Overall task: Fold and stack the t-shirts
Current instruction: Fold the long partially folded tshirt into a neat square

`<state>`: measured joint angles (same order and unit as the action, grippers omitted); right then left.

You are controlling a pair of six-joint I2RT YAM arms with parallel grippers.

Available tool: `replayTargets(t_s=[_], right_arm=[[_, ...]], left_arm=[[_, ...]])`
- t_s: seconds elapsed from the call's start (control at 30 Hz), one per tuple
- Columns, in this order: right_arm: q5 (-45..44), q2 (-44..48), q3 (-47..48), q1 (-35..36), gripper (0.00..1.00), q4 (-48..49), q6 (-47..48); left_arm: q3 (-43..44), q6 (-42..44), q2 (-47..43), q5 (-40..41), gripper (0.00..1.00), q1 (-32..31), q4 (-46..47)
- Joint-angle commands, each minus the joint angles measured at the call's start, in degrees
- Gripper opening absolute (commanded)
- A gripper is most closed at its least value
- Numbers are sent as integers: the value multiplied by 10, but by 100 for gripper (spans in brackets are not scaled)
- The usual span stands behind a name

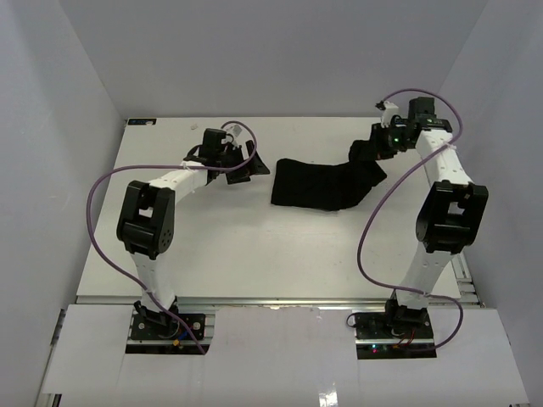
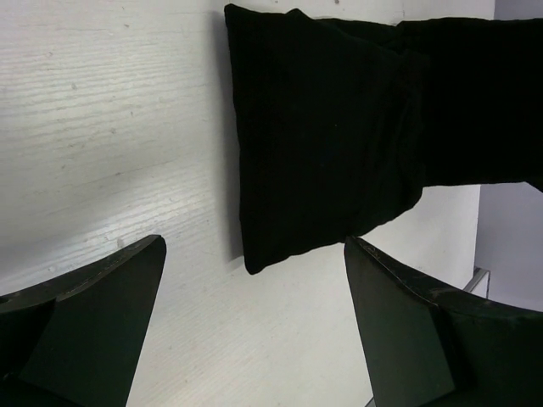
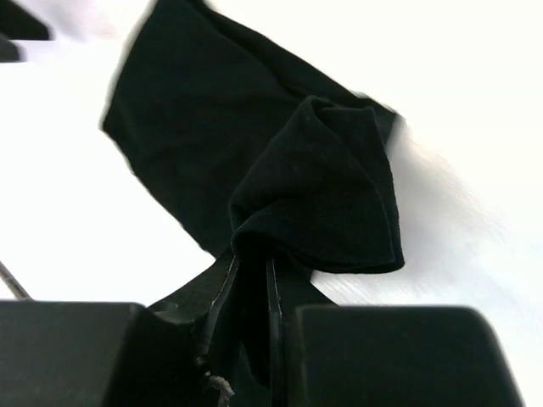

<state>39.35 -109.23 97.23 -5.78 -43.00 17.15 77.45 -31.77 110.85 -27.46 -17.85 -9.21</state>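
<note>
A plain black t-shirt lies folded into a long band on the white table at the back middle. Its right end is lifted off the surface. My right gripper is shut on that bunched right end; the right wrist view shows the cloth pinched between the jaws. My left gripper is open and empty, above the table just left of the shirt. In the left wrist view the shirt's left end lies beyond the spread fingers.
The white table ends at grey walls behind and at both sides. The right arm's purple cable hangs over the right part of the table. The left arm's cable loops out to the left.
</note>
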Motion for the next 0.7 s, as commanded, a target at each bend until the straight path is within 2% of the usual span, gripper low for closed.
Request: replayTargets(t_s=[0.0, 0.37, 0.67], right_arm=[[8, -17, 55, 55, 6, 0, -38], [-29, -97, 140, 189, 6, 30, -119], [-73, -153, 149, 235, 9, 60, -149]], left_arm=[[15, 20, -28, 10, 97, 3, -9], [-48, 15, -87, 29, 97, 3, -12], [-108, 7, -157, 44, 98, 2, -21]])
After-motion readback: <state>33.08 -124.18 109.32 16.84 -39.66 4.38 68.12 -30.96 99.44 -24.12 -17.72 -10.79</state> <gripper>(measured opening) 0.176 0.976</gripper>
